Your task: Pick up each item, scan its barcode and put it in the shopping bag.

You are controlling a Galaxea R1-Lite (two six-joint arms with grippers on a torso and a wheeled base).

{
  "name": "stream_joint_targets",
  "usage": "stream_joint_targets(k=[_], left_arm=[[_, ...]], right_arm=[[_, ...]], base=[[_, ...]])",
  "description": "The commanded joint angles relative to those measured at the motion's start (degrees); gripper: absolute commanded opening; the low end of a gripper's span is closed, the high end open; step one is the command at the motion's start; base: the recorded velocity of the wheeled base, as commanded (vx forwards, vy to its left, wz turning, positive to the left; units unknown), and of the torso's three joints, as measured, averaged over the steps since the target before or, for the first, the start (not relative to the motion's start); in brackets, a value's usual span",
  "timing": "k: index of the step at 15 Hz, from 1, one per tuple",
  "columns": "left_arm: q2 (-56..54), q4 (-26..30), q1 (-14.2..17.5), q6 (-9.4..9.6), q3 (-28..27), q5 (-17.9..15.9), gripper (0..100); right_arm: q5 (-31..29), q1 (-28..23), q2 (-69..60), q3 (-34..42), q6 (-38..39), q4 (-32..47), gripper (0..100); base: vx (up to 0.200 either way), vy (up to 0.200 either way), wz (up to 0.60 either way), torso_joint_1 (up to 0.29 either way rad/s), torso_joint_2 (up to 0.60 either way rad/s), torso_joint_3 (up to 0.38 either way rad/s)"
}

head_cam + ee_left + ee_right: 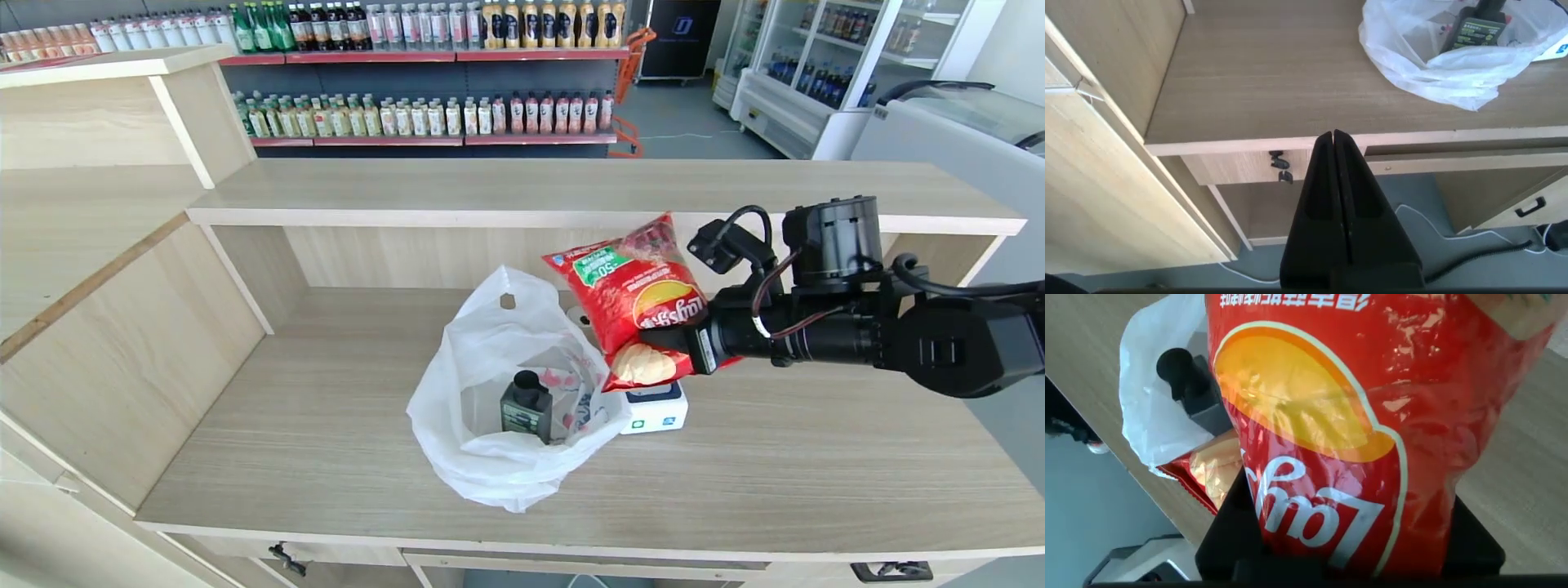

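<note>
The right gripper [657, 339], fingers clamped on red chips [637, 286], hung above the scanner [660, 410] just beside the open bag [482, 465] on the surface [326, 441]. A bottle [526, 404] was already bagged; the chips apparently were not yet. The left gripper [1333, 145] hung beyond the surface's edge, fingers together, empty.

The red chip bag [633, 298] carries the most print. It has a green sticker [602, 265] with white figures near its 11 o'clock corner and a line of white characters beneath that. Below is a yellow oval crossed by curly white script, which sits upside down. At 8 o'clock from it, the black bottle [526, 406] inside the shopping bag [490, 465] has a label too fine to read. At 6 o'clock, the white scanner [657, 412] shows small green and blue marks, unreadable.
</note>
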Motion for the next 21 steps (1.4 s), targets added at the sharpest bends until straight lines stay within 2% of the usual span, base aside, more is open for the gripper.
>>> stream_joint_targets(k=[1,3,8,13,21], left_arm=[[0.0,0.0,0.0,0.00,0.0,0.0,0],[0.0,0.0,0.0,0.00,0.0,0.0,0],[0.0,0.0,0.0,0.00,0.0,0.0,0],[0.0,0.0,0.0,0.00,0.0,0.0,0],[0.0,0.0,0.0,0.00,0.0,0.0,0]], right_arm=[[0.0,-1.2,0.6,1.2,0.8,0.1,0],[0.6,-1.2,0.8,1.2,3.4,0.0,0],[7.8,-1.2,1.0,2.9,17.2,0.5,0],[8.5,-1.2,4.4,3.3,22.8,0.8,0],[8.6,-3.4,6.4,3.0,23.0,0.4,0]], base=[[0.000,0.000,0.00,0.000,0.00,0.000],[0.000,0.000,0.00,0.000,0.00,0.000],[0.000,0.000,0.00,0.000,0.00,0.000],[0.000,0.000,0.00,0.000,0.00,0.000],[0.000,0.000,0.00,0.000,0.00,0.000]])
